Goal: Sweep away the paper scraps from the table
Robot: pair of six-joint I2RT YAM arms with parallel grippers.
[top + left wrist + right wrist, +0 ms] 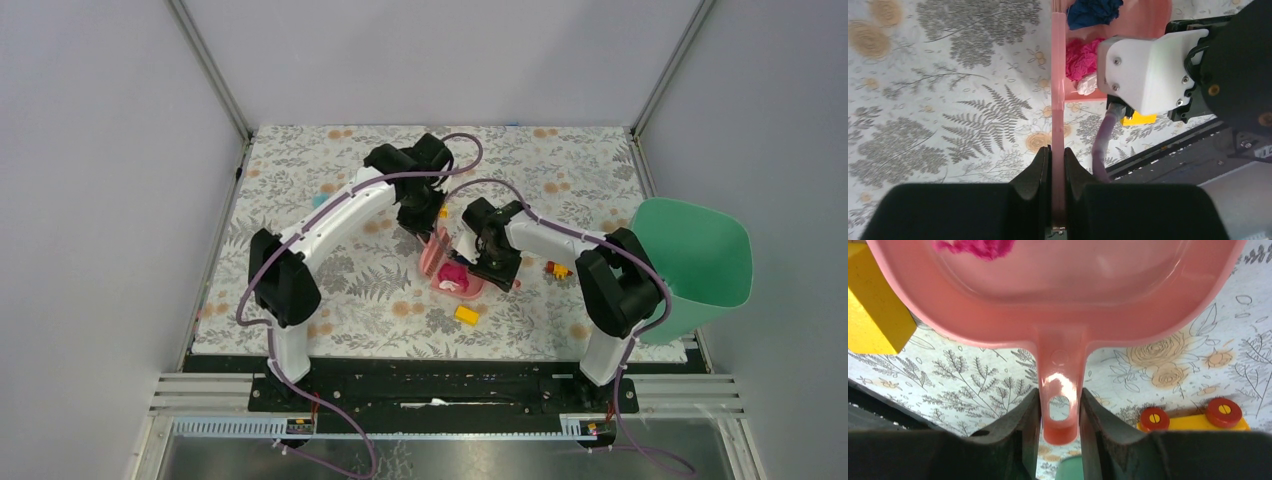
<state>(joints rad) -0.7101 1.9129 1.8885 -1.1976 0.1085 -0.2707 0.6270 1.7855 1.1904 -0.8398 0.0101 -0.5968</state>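
Fern-printed worktop [300,300] fills the booth floor. Left tool [1057,152] is pinched narrow on the pink brush [1058,90], which stands on edge at the mouth of the dustpan [1148,20]. Scraps [1082,57], blue, magenta and white, lie inside the dustpan. Right tool [1060,405] clamps the dustpan handle. A yellow block [466,315] sits at the dustpan's 6 o'clock, and a green bin [700,260] at the worktop's 3 o'clock.

Scraps [1083,57]: crumpled dark blue, magenta and white bits, bunched close together inside the pink dustpan [1143,20]. Table [300,160]: flat, white, grey fern and orange flower print, dustpan on it.
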